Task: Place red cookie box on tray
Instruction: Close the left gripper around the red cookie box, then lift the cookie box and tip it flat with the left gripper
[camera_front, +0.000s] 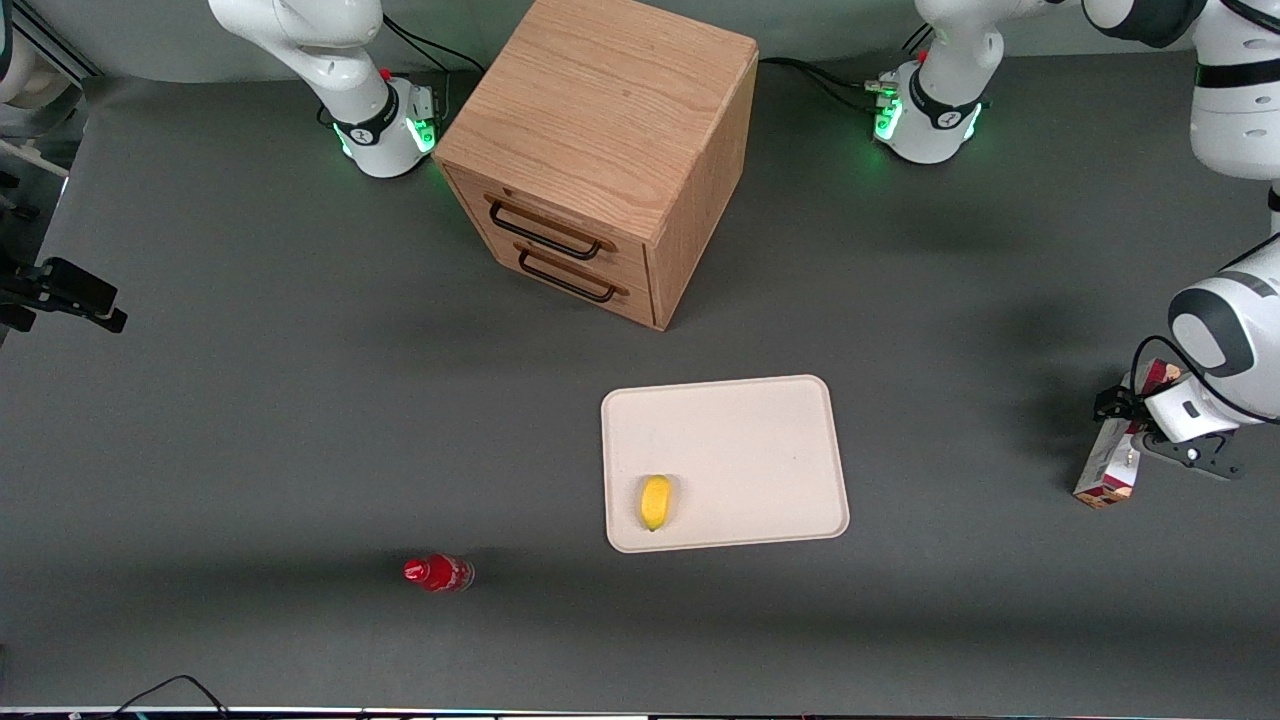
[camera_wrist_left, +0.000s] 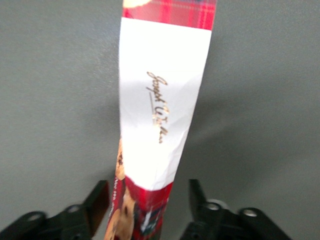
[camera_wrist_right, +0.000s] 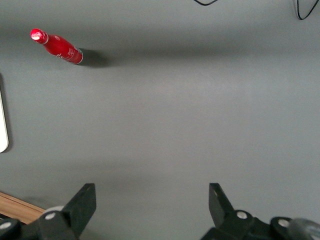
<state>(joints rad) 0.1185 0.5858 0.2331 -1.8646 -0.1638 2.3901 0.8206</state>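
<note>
The dark grey table (camera_front: 250, 420) carries, as I read the front view from one side to the other, a small red bottle (camera_front: 438, 573), a wooden drawer cabinet (camera_front: 600, 150), then the tray (camera_front: 740, 440) with a yellow banana (camera_front: 656, 501) in it, and last the red cookie box (camera_front: 1112, 462) at the working arm's end of the table. My gripper (camera_wrist_left: 147, 200) is at that box. Its fingers (camera_wrist_left: 100, 200) stand around the box's near end, one on each side, and they are still open, with a gap between them and the box. The long axis of the box runs straight away from the gripper. The tray lies well apart, toward the parked arm's end, so the coming carry goes that way.
</note>
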